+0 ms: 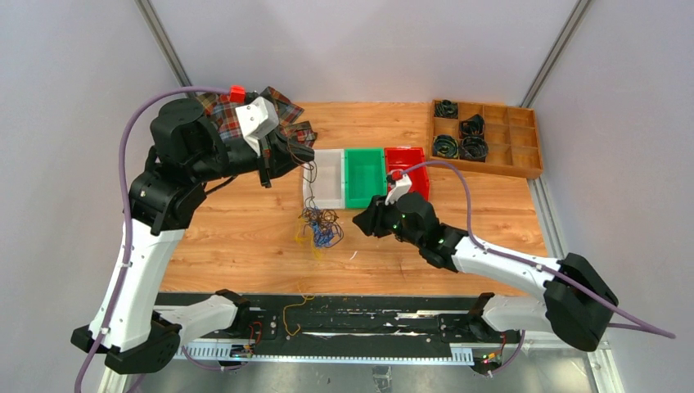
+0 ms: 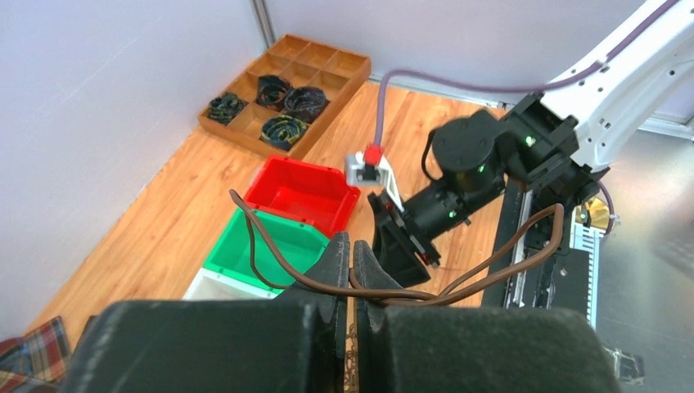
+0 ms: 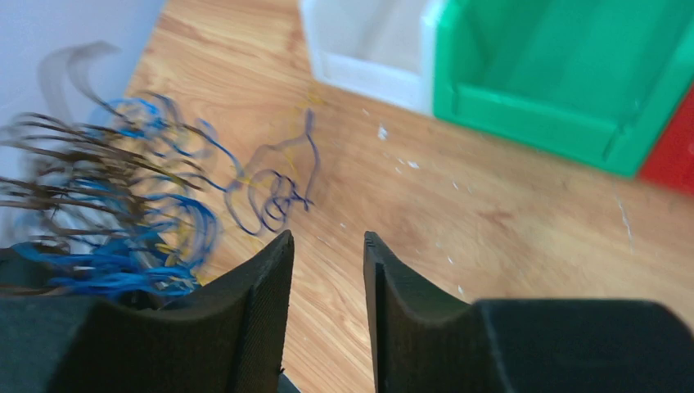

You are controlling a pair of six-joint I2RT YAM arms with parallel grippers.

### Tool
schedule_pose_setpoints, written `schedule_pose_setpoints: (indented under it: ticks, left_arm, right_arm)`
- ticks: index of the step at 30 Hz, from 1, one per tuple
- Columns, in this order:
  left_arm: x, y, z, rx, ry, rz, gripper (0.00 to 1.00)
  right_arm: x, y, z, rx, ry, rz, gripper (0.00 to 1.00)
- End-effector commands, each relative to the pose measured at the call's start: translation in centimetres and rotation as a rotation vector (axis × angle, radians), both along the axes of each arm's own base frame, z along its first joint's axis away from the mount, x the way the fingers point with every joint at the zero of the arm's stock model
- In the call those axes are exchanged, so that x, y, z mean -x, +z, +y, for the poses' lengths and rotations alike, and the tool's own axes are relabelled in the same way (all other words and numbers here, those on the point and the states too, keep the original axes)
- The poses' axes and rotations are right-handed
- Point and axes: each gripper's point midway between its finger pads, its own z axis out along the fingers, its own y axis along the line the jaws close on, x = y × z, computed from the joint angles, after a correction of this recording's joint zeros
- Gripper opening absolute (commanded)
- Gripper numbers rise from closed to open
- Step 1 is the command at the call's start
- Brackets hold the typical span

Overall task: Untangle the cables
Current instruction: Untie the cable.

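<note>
- Two fingers of the left gripper [image 2: 350,254] are pressed tight together on a thin brown strand [image 2: 401,295], which loops out to both sides of the tips.
- From those raised tips the strand hangs straight down to the cables [image 1: 321,228], a small tangle of blue, yellow and dark wires hanging in the air below the gripper.
- Low over the wood, the right gripper [image 3: 327,246] has its jaws parted by a narrow gap with nothing between them.
- Just to the left of its left finger hangs the tangle (blurred in the wrist view); I cannot tell whether any wire touches that finger.
- Ahead of the right gripper stands the white bin [image 3: 368,78], with the green bin [image 3: 524,123] and the red bin [image 3: 675,155] further to its right.
</note>
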Motion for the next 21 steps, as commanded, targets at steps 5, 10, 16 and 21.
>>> schedule_pose_setpoints:
  ticks: [5,10,16,21]
  left_arm:
    - [-0.2,-1.2,-0.3,-0.013,-0.01,0.038,0.01]
    - [0.0,-1.4,-0.3,-0.013,-0.017,0.044,0.01]
    - [0.2,-1.3,-0.5,-0.009,-0.029,0.05,0.01]
    - [0.3,-1.3,-0.6,-0.007,-0.032,0.052,0.01]
  right_arm:
    - [1.5,9.5,3.3,-0.152,0.183,-0.171,0.52]
    - [3.3,10.1,5.1,-0.19,0.309,-0.178,0.61]
    - [3.8,9.0,7.1,-0.188,0.391,-0.145,0.61]
    - [3.3,8.6,8.3,-0.187,0.391,-0.133,0.54]
